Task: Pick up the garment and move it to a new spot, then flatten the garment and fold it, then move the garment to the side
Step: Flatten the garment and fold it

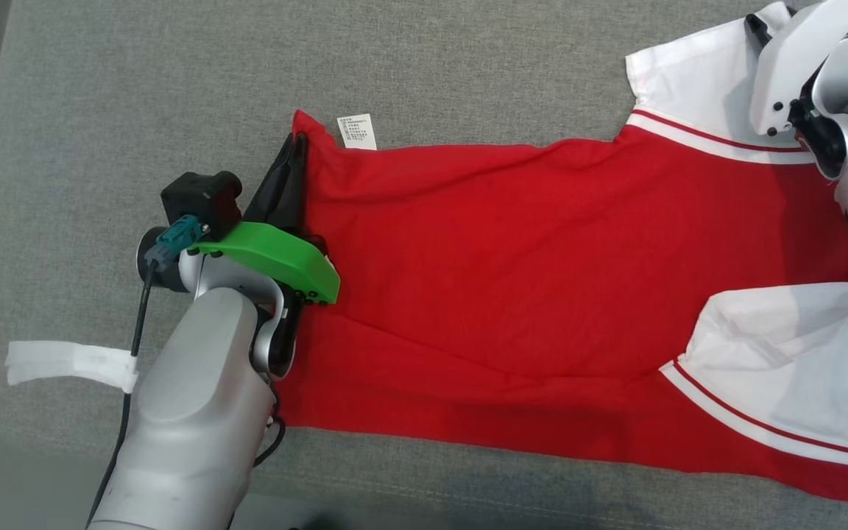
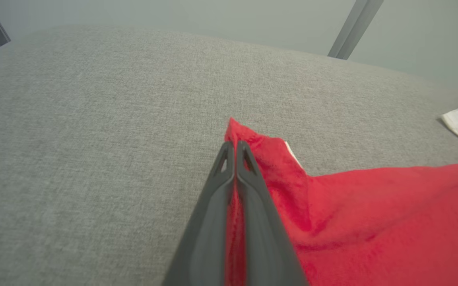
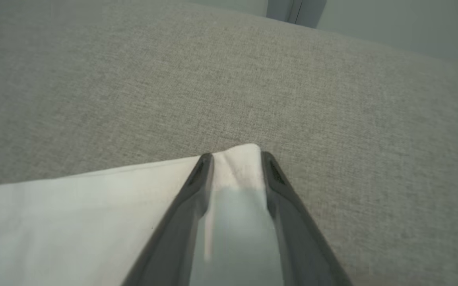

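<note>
The garment, a red shirt with white sleeves, lies spread across the grey cloth-covered table. My left gripper is shut on the red hem corner at the shirt's left end. In the left wrist view the red cloth is pinched between the closed fingers of the left gripper. My right gripper is at the far white sleeve, top right. In the right wrist view the right gripper has its fingers apart, straddling the corner of the white sleeve.
A white care label sticks out at the hem's far edge. A strip of white tape is stuck round the cable at the left, near my left forearm. The table's rounded front edge runs along the bottom left. A metal post stands beyond the table.
</note>
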You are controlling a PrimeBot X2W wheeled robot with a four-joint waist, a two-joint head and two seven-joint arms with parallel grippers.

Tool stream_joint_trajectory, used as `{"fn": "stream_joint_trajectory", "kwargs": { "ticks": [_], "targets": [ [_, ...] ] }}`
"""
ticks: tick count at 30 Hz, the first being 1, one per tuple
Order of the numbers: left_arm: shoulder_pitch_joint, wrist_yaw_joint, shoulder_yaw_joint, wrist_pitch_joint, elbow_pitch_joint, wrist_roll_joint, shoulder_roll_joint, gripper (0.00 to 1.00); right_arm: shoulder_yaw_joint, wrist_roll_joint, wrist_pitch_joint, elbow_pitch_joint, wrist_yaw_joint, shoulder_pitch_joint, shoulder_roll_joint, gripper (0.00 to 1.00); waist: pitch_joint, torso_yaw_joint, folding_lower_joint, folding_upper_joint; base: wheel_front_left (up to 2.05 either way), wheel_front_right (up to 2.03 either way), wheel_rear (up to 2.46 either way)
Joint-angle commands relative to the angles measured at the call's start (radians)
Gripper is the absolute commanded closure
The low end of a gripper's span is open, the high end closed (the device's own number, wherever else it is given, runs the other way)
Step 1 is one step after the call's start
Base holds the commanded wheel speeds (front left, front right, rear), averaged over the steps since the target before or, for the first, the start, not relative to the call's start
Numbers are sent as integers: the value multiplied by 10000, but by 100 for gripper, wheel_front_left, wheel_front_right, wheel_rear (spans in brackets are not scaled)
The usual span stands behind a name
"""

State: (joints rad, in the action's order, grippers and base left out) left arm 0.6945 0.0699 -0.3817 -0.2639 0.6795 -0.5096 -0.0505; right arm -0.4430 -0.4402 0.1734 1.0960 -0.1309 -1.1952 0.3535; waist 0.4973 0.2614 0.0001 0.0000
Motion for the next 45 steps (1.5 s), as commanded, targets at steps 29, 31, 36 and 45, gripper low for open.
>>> {"fn": "stream_joint_trajectory", "kwargs": {
  "ticks": [29,31,36,45],
  "targets": [
    [-1756,484,3515,4,689,1902,-138,100,-1373,-3813,-4229,-4713,11,4438,1181,100,-2699,-2431,-1,0,0,0,0],
    [-2053,517,3687,4,610,1957,-105,100,-1361,-3984,-4272,-4985,9,5027,1189,100,-2939,-2466,-1,0,0,0,0],
    [-2776,596,3962,4,303,1988,-48,100,-1169,-4174,-4352,-5425,9,6343,1209,100,-3450,-2451,-1,0,0,0,0],
    [-4175,612,3535,4,-126,1482,-21,100,-646,-4213,-4390,-5622,9,8041,860,100,-4163,-2456,-1,0,0,0,0]
  ]
}}
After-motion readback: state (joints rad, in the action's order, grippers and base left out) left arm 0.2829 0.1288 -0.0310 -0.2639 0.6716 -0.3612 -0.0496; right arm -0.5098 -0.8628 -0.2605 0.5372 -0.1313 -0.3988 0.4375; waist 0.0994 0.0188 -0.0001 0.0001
